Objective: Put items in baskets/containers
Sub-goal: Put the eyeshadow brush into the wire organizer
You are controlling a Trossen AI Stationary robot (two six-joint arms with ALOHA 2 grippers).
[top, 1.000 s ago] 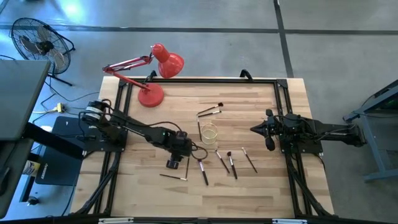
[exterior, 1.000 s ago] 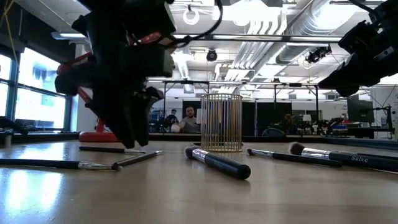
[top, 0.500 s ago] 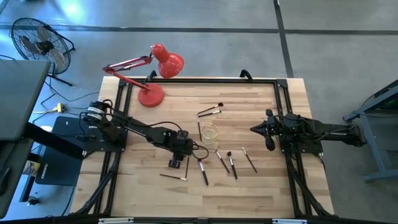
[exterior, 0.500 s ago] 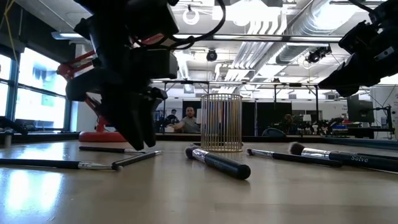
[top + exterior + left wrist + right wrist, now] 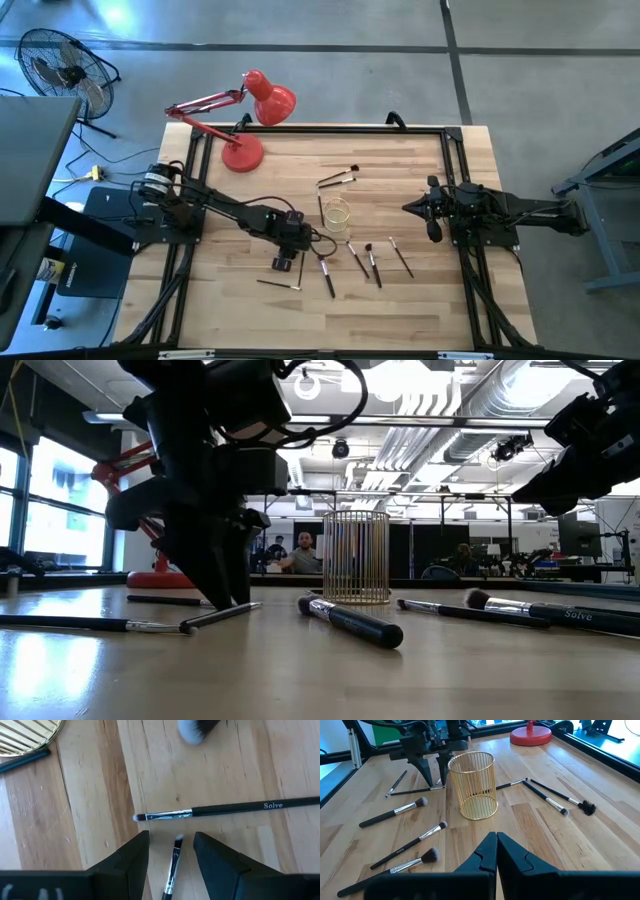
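Observation:
The container is a round gold wire cup standing upright near the table's middle. Several thin dark-handled makeup brushes lie flat around it, two on its far side and others on its near side. My left gripper points down, open, just above the wood. Its fingers stand on either side of the bristle end of a small brush. A brush marked "Solve" lies crosswise just beyond them. My right gripper hangs shut right of the cup.
A red desk lamp stands at the far left corner. One brush lies against the cup's left side. Bare wood stretches along the near edge and the far right. People show in the room beyond the table.
My left gripper has come down a little, staying low over the wood with its fingers pointing down. The brushes and the wire cup lie as before.

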